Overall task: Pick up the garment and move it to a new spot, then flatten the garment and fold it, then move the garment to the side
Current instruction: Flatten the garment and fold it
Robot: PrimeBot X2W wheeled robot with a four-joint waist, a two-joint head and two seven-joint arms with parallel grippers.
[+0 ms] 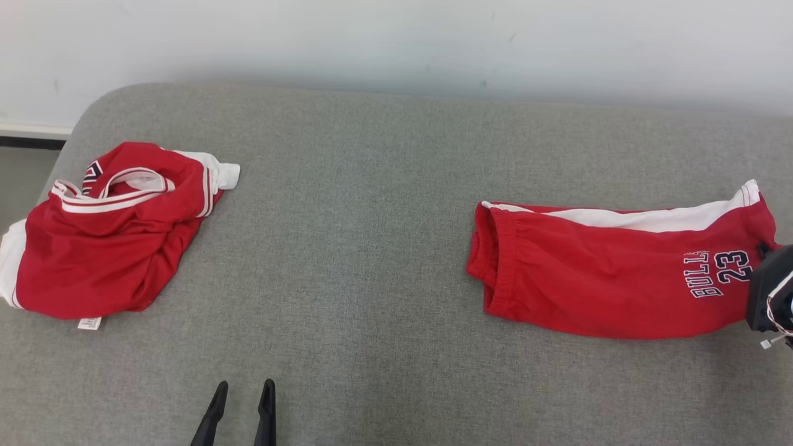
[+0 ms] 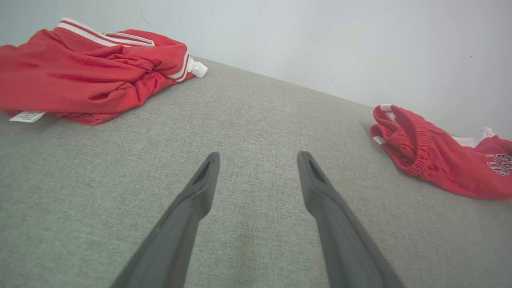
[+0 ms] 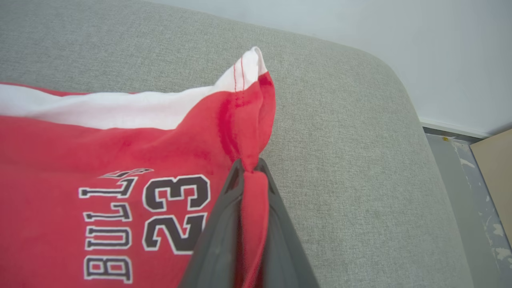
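Shorts [image 1: 588, 279] — red, soft-knit, folded oblong, hem in right pincer [image 3: 250, 165]

I see a grey pad [image 1: 372, 248] running the width of my head view, with a white wall [image 1: 396, 43] behind it at twelve o'clock. A crumpled red jersey [image 1: 105, 235] with white trim lies on the pad at nine o'clock, and a white tag [image 1: 89, 323] pokes out at its six o'clock edge. In the right wrist view, grey floor [image 3: 460, 192] and a tan board [image 3: 496, 168] sit past the pad at three o'clock.
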